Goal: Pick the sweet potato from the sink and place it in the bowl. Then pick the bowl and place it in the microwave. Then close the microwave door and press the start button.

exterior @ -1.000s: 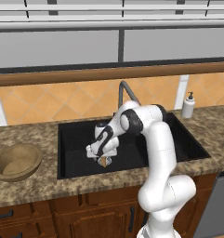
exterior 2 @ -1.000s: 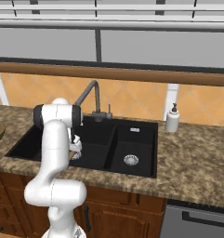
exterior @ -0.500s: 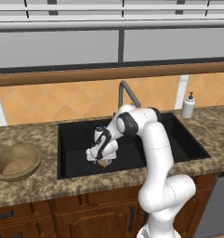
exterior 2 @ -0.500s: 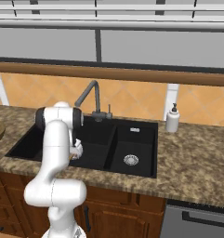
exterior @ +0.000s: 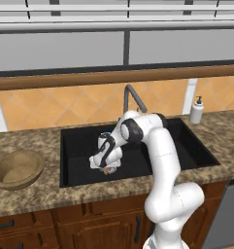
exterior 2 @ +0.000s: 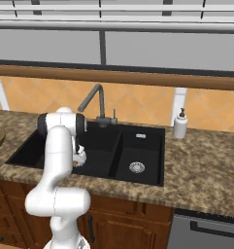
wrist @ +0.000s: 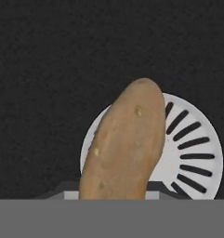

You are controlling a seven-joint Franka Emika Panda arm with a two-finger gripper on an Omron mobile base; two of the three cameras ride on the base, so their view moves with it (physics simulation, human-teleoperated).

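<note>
Moved: end effector (exterior: pixel 107 168) lower in sink (exterior: pixel 79 141) than before.
End effector: grip state, cannot tell.
Sweet potato (wrist: pixel 124 145): light, firm, rounded; grasp mid-body.

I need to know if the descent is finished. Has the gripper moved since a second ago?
Yes. The gripper has sunk slightly lower in the left basin of the sink, away from the faucet, onto the sweet potato.

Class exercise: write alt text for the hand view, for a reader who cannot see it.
An orange-brown sweet potato fills the lower middle, lying across a round white slotted drain on the black sink floor.
</note>
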